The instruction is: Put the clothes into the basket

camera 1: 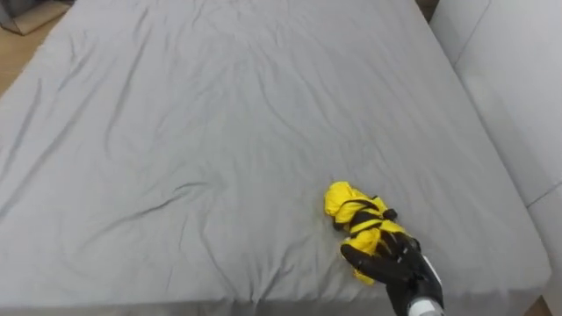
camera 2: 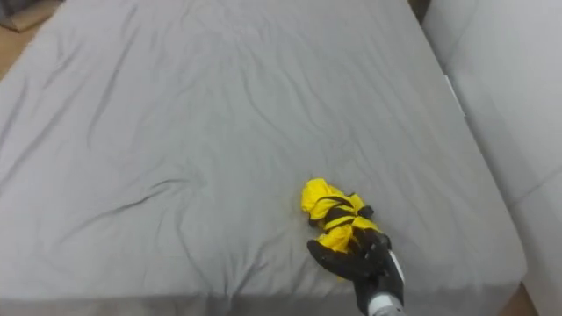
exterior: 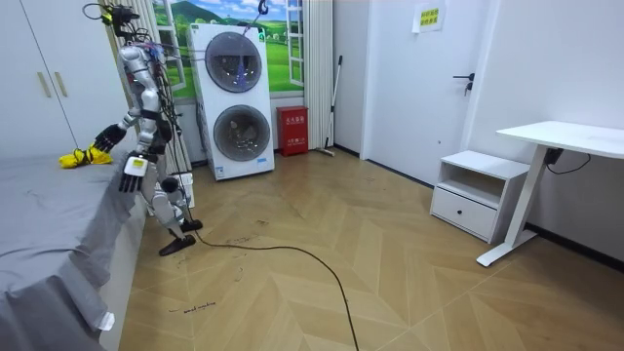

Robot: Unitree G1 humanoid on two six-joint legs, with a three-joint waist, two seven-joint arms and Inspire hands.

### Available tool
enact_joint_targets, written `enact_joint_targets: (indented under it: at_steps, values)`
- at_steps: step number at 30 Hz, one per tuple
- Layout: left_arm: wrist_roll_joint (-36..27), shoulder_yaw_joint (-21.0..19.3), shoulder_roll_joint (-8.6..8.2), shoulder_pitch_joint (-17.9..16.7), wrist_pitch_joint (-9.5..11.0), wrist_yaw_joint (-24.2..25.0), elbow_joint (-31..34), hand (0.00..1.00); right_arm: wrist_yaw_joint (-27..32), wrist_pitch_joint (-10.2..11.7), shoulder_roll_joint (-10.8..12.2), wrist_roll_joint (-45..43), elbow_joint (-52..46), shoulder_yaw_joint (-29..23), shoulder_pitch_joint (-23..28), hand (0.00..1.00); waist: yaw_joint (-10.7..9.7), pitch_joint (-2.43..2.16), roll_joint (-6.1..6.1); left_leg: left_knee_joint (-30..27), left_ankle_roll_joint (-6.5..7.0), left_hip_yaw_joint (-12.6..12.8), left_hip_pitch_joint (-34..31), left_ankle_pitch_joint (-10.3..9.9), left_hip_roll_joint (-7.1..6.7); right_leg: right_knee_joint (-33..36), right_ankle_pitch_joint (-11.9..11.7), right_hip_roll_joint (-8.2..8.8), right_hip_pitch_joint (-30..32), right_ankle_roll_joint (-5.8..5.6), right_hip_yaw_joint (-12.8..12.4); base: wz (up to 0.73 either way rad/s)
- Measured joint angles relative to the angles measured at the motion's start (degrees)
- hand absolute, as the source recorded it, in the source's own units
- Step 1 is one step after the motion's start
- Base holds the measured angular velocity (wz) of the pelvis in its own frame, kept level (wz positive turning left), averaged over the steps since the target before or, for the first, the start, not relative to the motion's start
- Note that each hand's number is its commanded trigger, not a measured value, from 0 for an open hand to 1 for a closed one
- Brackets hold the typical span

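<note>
A wrinkled grey bedsheet (camera 1: 176,132) covers the bed. Near its lower right edge lies a small bright yellow garment (camera 1: 345,200), bunched into a crumpled lump. The black right hand (camera 1: 386,261) rests open over the garment's nearer end. The left hand (exterior: 132,175) hangs by the bed's side; it is open.

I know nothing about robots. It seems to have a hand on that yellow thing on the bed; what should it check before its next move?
1. Right hand curled round the crumpled yellow cloth garment: not ok, it is open.
2. Garment lifted off the grey bed sheet: not ok, it lies on it.
3. Whole garment under the hand: not ok, one end sticks out.
4. Left hand away from the garment: ok.
5. Where the basket is: cannot tell.
</note>
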State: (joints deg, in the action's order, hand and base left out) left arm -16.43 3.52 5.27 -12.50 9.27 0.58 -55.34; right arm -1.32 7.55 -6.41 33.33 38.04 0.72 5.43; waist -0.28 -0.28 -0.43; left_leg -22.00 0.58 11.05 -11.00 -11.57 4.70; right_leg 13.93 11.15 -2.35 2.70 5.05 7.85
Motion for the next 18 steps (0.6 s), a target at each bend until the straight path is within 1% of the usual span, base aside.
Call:
enact_joint_targets:
  at_steps: [1,2,3,4,5,6,8,9,12,13,15,18]
  values:
    - [0.10,0.05,0.05,0.14,0.01,0.19,0.01,0.00,0.11,0.00,0.00,-0.15,-0.14,-0.15,0.00,0.00,-0.04,-0.03,-0.07,0.73,0.05,0.00,0.26,0.13,-0.36,-0.08,0.03,0.28,0.08,-0.07,0.03,-0.12]
    - [0.22,0.05,0.04,0.38,0.02,0.21,0.01,0.00,0.49,0.05,0.01,-0.32,-0.87,-0.30,-0.02,0.00,-0.14,0.04,0.02,1.54,0.15,0.09,0.29,0.21,-0.76,-0.40,-0.09,0.56,0.32,-0.34,0.06,-0.12]
    - [0.25,0.16,0.13,0.53,0.01,0.22,-0.18,0.00,1.06,0.08,0.02,-0.18,-1.86,-0.24,-0.02,0.00,-0.12,0.10,0.11,2.24,0.28,0.32,0.23,0.35,-1.45,-0.43,-0.06,0.84,0.69,-0.48,0.18,-0.08]
    - [0.25,0.19,0.14,0.63,0.00,0.24,-0.46,0.00,1.31,0.08,0.04,-0.18,-2.51,-0.25,-0.02,0.00,-0.28,0.14,0.18,2.57,0.37,0.32,0.14,0.47,-1.57,-0.41,0.02,1.04,0.69,-0.63,0.29,0.00]
    - [0.39,0.21,0.14,1.08,-0.03,0.28,-1.55,0.00,1.64,0.21,0.04,-0.31,-3.45,-0.27,-0.19,0.00,-0.92,0.25,0.24,3.17,0.59,0.22,-0.09,0.81,-1.74,-0.37,0.17,1.36,1.09,-0.88,0.32,0.09]
    - [0.44,0.22,0.21,1.55,-0.08,0.24,-2.41,0.00,1.99,0.46,0.13,-0.38,-3.94,-0.27,-0.36,0.00,-1.03,0.31,0.13,3.85,0.67,0.08,-0.33,1.23,-2.44,-0.36,0.20,1.58,1.66,-0.93,0.32,0.10]
    - [0.41,0.22,0.27,1.71,-0.08,0.14,-2.68,0.00,2.15,0.74,0.11,-0.45,-4.56,-0.28,-0.41,0.00,-1.04,0.53,-0.20,4.96,0.79,0.12,-0.45,1.90,-2.57,-0.36,0.24,1.93,2.42,-1.00,0.26,0.03]
    - [0.41,0.22,0.27,1.75,-0.07,0.13,-2.95,0.00,2.67,1.04,0.11,-1.03,-4.43,-0.28,-0.61,0.00,-1.05,0.63,-0.37,5.43,0.87,0.17,-0.43,2.18,-3.15,-0.37,0.28,2.12,2.45,-1.08,0.24,0.00]
    - [0.28,0.22,0.31,2.48,-0.02,0.12,-4.62,0.00,4.06,1.29,0.08,-3.02,-2.96,-0.25,-1.86,0.00,-1.19,0.86,-0.80,5.77,1.04,0.15,-0.92,2.43,-3.58,-0.84,0.67,2.49,3.14,-1.44,0.16,0.00]
    - [0.28,0.21,0.36,2.74,-0.02,0.11,-4.63,0.00,4.31,1.34,0.08,-3.38,-2.96,-0.26,-1.93,0.00,-1.19,0.73,-0.94,5.68,1.12,0.14,-1.44,2.48,-3.71,-1.16,0.94,2.58,3.48,-1.47,0.17,0.00]
    - [0.14,1.17,0.46,3.86,-0.02,0.04,-5.68,0.00,5.37,1.36,-0.03,-4.42,-2.63,-0.14,-2.39,0.00,-1.04,0.74,-0.95,5.51,1.41,-0.29,-2.96,3.04,-3.90,-1.10,0.84,2.78,4.97,-1.57,0.44,0.11]
    - [0.23,1.89,0.44,4.42,0.03,-0.07,-6.67,0.00,6.52,1.37,0.00,-4.92,-1.85,0.39,-2.64,0.00,-0.95,0.74,-0.94,5.51,1.62,-0.37,-3.73,3.22,-4.27,-0.17,0.94,3.17,5.87,-1.84,0.63,0.04]
